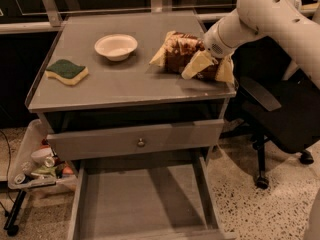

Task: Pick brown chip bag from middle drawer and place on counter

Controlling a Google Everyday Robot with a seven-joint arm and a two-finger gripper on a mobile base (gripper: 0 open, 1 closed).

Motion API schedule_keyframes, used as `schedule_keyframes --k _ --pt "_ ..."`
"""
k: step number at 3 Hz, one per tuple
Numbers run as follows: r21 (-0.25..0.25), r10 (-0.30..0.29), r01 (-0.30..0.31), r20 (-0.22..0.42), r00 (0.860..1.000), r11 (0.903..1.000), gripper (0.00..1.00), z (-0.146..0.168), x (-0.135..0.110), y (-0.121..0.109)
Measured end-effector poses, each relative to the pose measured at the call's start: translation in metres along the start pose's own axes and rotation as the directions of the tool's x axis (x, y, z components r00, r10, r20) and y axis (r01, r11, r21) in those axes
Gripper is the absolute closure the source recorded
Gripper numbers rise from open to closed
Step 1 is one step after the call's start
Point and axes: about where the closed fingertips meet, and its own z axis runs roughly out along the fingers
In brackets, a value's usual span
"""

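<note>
The brown chip bag [182, 54] lies on the right part of the counter [125, 84], crinkled, with a dark brown middle and pale yellow edges. My gripper [206, 63] is at the bag's right end, low over the counter's right edge and against the bag; the white arm [260, 14] comes in from the upper right. The middle drawer [140, 199] is pulled out at the bottom of the view and its grey floor is bare.
A white bowl [116, 46] stands at the counter's back middle. A green-and-yellow sponge [66, 72] lies at its left. A drawer front with a round knob [140, 142] sits under the counter. A black office chair [280, 119] stands right; a cluttered cart [35, 166] stands left.
</note>
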Motion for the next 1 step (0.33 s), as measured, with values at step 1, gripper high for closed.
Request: schedule_keyframes --k 1 --pt "0.0 0.0 0.0 0.0 1.0 1.0 0.0 0.0 0.0 0.0"
